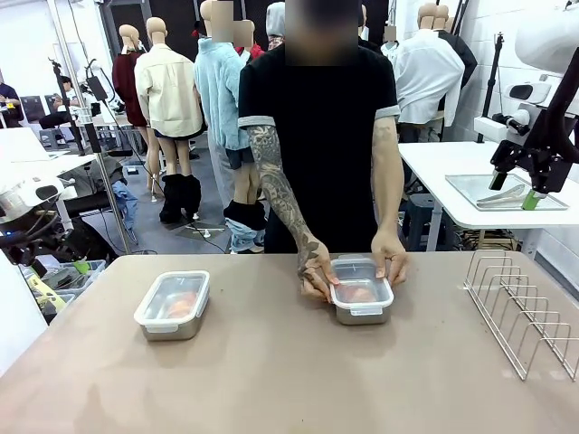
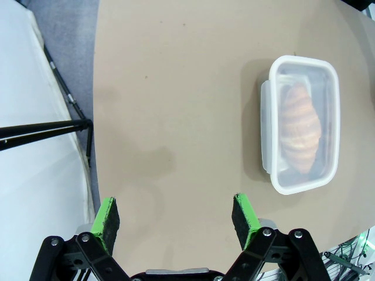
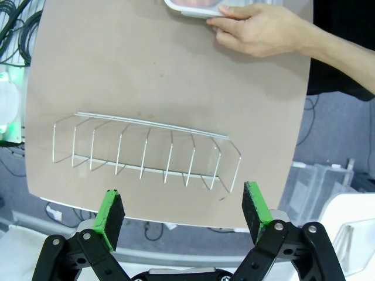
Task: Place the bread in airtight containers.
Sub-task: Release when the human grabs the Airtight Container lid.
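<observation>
The person's hands (image 1: 316,268) press the lid on the middle tin (image 1: 361,301). Left of it sits another tin (image 1: 173,305), closed. Both grippers (image 2: 177,218) (image 3: 183,209) hang open, holding nothing.

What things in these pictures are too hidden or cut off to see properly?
- Front view: the golden croissant in the shiny steel tin with a clear lid is blurred by the lid, and the person's hands cover the tin's sides, so the clips can't be checked.
- Right wrist view: that tin is cut off by the top edge.
- Front view: the silver wire rack runs off the right edge.
</observation>
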`<state>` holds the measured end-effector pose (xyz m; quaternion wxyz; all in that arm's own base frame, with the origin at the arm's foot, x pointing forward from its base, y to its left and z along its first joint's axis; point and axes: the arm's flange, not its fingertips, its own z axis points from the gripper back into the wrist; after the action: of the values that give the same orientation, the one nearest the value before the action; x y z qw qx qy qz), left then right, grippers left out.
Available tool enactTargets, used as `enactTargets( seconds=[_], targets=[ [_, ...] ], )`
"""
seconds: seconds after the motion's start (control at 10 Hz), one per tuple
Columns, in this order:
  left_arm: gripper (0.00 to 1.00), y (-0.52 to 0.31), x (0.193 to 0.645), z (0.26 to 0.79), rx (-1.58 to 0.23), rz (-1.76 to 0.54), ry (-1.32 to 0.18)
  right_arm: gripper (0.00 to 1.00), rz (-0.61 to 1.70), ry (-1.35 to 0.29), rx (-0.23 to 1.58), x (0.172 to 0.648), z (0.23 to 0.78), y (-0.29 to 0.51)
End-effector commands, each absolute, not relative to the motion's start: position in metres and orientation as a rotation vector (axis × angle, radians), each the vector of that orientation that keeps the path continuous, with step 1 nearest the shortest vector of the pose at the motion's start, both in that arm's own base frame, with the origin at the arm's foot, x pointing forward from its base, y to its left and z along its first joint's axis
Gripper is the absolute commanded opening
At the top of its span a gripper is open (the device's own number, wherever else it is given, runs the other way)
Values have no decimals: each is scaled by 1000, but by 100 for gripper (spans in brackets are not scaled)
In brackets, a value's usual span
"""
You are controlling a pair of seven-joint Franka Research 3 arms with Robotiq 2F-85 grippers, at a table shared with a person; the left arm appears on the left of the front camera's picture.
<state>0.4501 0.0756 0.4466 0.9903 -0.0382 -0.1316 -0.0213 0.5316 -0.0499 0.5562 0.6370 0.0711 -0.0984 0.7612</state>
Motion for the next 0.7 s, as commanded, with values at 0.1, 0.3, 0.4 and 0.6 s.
enactTargets(
  seconds=[0.1,0.3,0.4,0.6],
  targets=[
    [100,76,448,447,-65,-29,-266,100,1725,-201,152,531,556,-47],
    [100,76,448,447,-65,-29,-266,100,1725,-201,152,531,556,-47],
    [100,76,448,447,-65,-29,-266,100,1725,-201,152,531,556,-47],
    [100,76,448,447,-65,-29,-266,100,1725,-201,152,531,556,-47]
  ],
)
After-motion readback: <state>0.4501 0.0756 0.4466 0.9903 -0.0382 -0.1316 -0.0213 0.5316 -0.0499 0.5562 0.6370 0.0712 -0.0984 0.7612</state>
